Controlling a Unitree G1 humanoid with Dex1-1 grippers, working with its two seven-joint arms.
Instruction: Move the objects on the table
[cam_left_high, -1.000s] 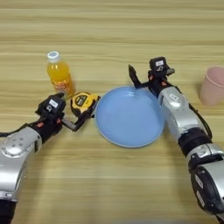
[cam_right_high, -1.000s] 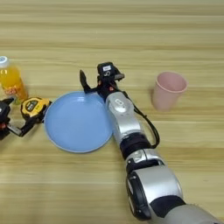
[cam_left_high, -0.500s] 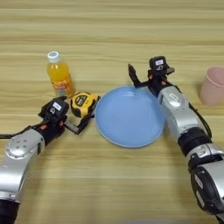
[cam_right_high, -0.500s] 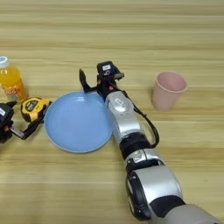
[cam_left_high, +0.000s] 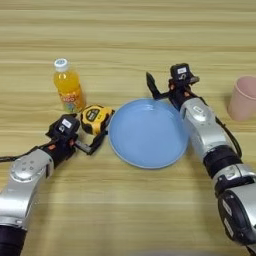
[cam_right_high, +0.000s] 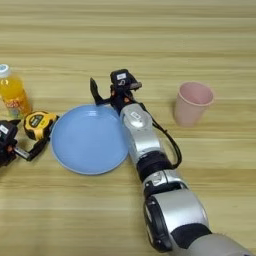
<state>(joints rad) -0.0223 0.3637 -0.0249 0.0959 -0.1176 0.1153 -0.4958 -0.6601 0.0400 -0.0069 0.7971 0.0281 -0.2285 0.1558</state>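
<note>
Since 1 second ago, the left gripper (cam_left_high: 95, 139) has lowered a little toward the table (cam_left_high: 125, 30), and its 2 black fingers now stand spread around the near side of the tape measure (cam_left_high: 96, 113), one by the black strap at the plate's edge. Nothing is clamped yet. Everything else lies where it lay; the right arm has not stirred.

Working outward from that gripper: the yellow-and-black tape measure sits just beyond its fingertips, touching or almost touching the left rim of the light-blue plate (cam_left_high: 148, 132). Behind the tape measure, a little to the left, the orange-drink bottle (cam_left_high: 68, 92) stands upright with its white cap on. Across the plate, the right gripper (cam_right_high: 106, 95) rests at the far rim with its fingers parted, gripping nothing that I can make out. The pink cup (cam_right_high: 192, 104) stands upright, well apart to the right.

My judgement is that the step in hand is the approach to the tape measure, with the grasp not yet made. The next move calls for easing the fingers further around its body and closing squarely, taking care that the strap does not catch and that the plate is not nudged.

Count: 1 tape measure, 1 bottle, 1 plate, 1 cup, 2 grippers.
</note>
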